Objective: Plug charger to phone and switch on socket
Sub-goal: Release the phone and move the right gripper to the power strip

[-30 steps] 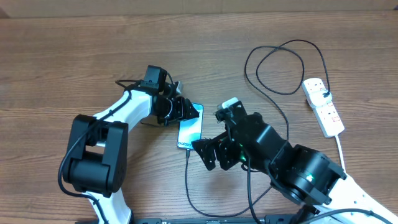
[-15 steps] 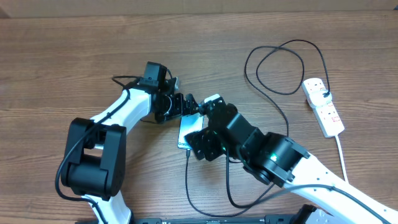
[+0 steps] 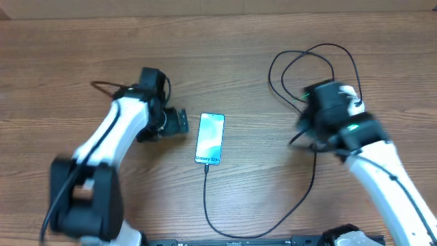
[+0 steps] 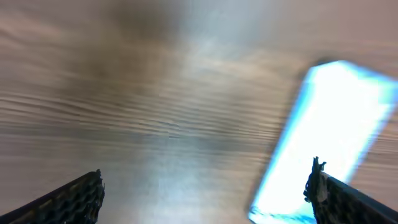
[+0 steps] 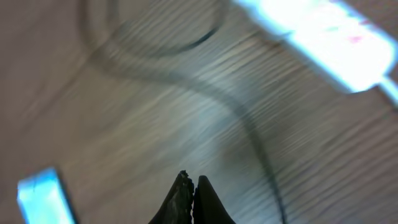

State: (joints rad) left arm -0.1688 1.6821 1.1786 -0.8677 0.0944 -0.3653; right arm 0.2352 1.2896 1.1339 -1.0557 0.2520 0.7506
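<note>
The phone [image 3: 210,138] lies flat mid-table, its screen lit light blue, and shows again in the left wrist view as the phone [image 4: 329,124]. The charger [image 3: 207,198], a thin black cable, meets the phone's near end, curves right and loops at the back right. My left gripper [image 3: 179,123] is open just left of the phone, nothing between its fingers [image 4: 74,199]. My right gripper [image 5: 191,182] is shut and empty above bare wood, the charger cable [image 5: 249,118] running past it. The white socket [image 5: 323,31] lies beyond it. In the overhead view my right arm [image 3: 331,113] hides most of the socket.
The cable's loops [image 3: 307,68] lie on the wood behind my right arm. The wooden table [image 3: 68,55] stretches out to the left and back. Both wrist views are blurred by motion.
My left gripper opened and drew back left, away from the phone. My right arm swung from the phone's near end across to the right, over the socket, and its jaws shut.
</note>
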